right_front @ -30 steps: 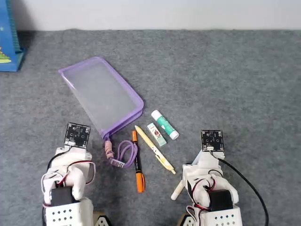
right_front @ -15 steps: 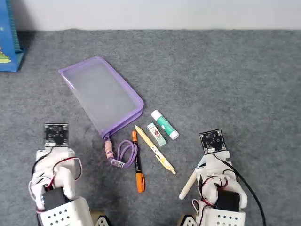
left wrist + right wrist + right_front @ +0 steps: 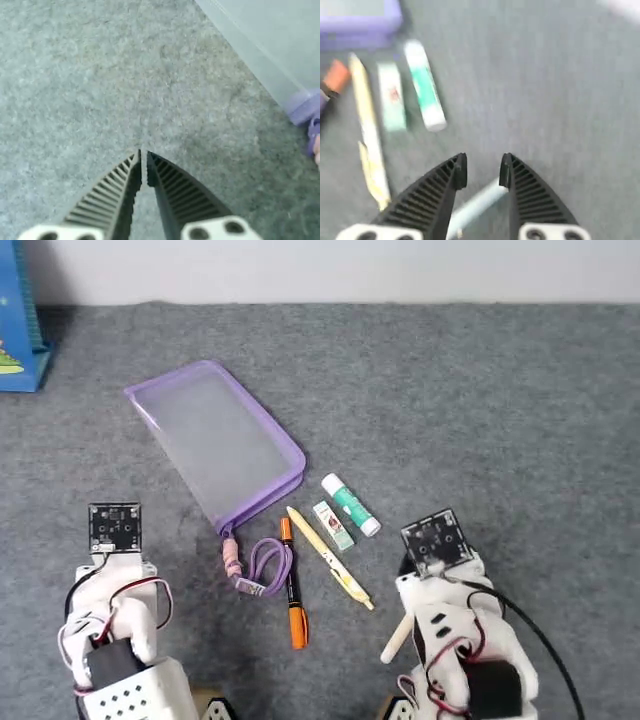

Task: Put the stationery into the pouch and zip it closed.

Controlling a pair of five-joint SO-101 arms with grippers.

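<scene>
1. Pouch (image 3: pixel 215 445): a flat, see-through purple zip pouch lies slantwise on the grey carpeted table (image 3: pixel 480 420), left of centre.
2. A purple wrist strap (image 3: pixel 265 562) curls out from the pouch's near corner and rests on the carpet.
3. Four pieces of stationery lie in a loose row just beside that corner, all outside the pouch. An orange marker (image 3: pixel 292 590) lies against the strap. Next to it are a yellow pen (image 3: pixel 328 555), a small green-and-white eraser (image 3: pixel 333 525) and a green-and-white glue stick (image 3: pixel 351 505).
4. A white stick-shaped item (image 3: pixel 397 638) lies apart from the row, close to the right arm and partly tucked under it.
5. Left gripper (image 3: pixel 144 156): it hangs over bare carpet near the pouch's long edge. Its toothed fingers are pressed almost together, with only a sliver between the tips. They hold nothing and touch nothing.
6. Right gripper (image 3: pixel 482 170): it hangs over the carpet near the glue stick. Its fingers are spread a little, leaving a narrow gap with nothing pinched in it. The white stick lies on the carpet below them, and whether a finger touches it cannot be told.
7. A blue box (image 3: pixel 18 325) stands at the table's far left corner, well apart from everything else.
</scene>
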